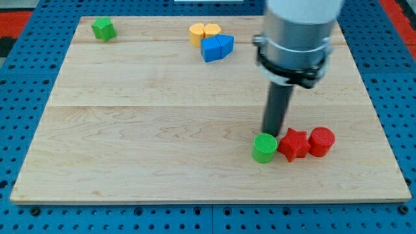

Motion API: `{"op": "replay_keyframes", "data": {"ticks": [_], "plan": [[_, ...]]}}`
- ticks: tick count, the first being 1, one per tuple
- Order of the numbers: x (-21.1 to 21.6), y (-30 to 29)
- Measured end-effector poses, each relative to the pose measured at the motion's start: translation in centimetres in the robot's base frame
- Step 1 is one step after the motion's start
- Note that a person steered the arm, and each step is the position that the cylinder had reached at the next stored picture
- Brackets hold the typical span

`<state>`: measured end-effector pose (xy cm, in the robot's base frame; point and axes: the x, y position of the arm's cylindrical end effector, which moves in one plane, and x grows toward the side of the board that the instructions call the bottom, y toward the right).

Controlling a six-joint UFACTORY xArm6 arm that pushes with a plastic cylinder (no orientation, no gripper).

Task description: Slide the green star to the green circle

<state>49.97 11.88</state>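
You had the green star (103, 28) sitting at the upper left of the frame, well apart from the green circle (264, 147) at lower right. My tip (270, 134) stood just above that circle, close to touching it; the arm ends in a plain rod, so nothing was clamped. A red star (293, 144) and red circle (321, 141) sat just right of the green circle on the wooden board (143, 130).

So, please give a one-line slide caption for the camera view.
My tip rests just above the green circle, while the green star sits far off at the board's top left.
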Motion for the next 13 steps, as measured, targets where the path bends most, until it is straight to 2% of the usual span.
{"op": "replay_keyframes", "data": {"ticks": [1,3,5,6,8,9,10,12,13], "plan": [[-0.1,0.1],[-4.9,-5.2],[-8.4,-21.9],[-14.1,-25.8],[-28.5,-30.6],[-30.9,-33.4],[-29.3,-38.5],[-25.6,-36.8],[-24.3,-32.8]]}}
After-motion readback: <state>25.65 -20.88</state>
